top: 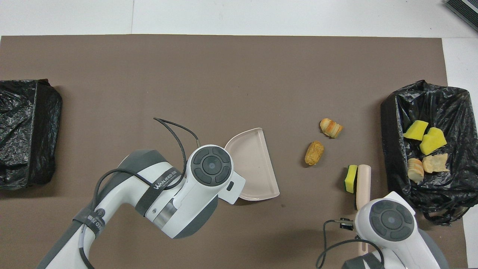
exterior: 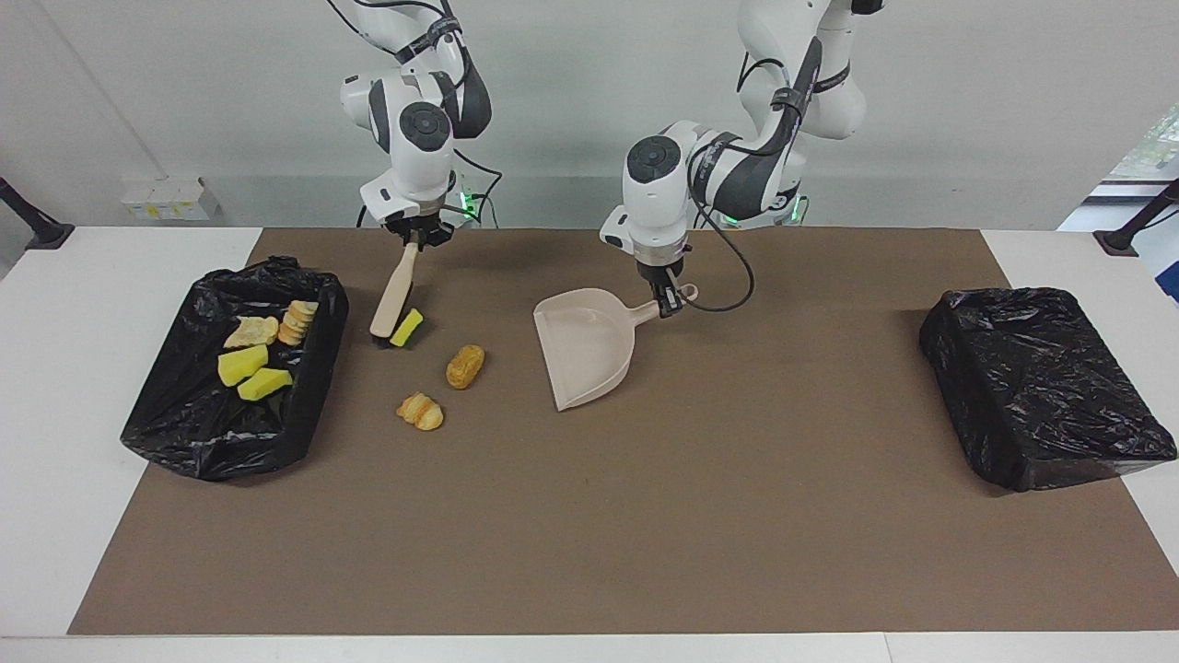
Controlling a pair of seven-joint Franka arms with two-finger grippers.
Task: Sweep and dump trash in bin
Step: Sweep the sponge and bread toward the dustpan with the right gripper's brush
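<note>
Nearest robots: right gripper [exterior: 419, 241] clamped on beige black-bristled brush [exterior: 391, 296]; yellow green-faced sponge chunk [exterior: 406, 327] touches bristles, on dustpan side. Left gripper [exterior: 665, 296] closed on handle of beige plastic dustpan [exterior: 583, 345], mouth facing brush side. Farther out: two golden-brown pastry pieces [exterior: 465, 366] [exterior: 420, 411] loose on mat, between brush and pan. You must sweep toward left arm's end. Four pieces lie in open black-lined bin [exterior: 207, 433].

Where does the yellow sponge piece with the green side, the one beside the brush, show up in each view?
Facing view: the sponge piece sits left of centre, against the brush head.
Overhead view: the sponge piece sits at lower right, alongside the brush.
Shared landmark: the open bin holding trash, just past the brush.
</note>
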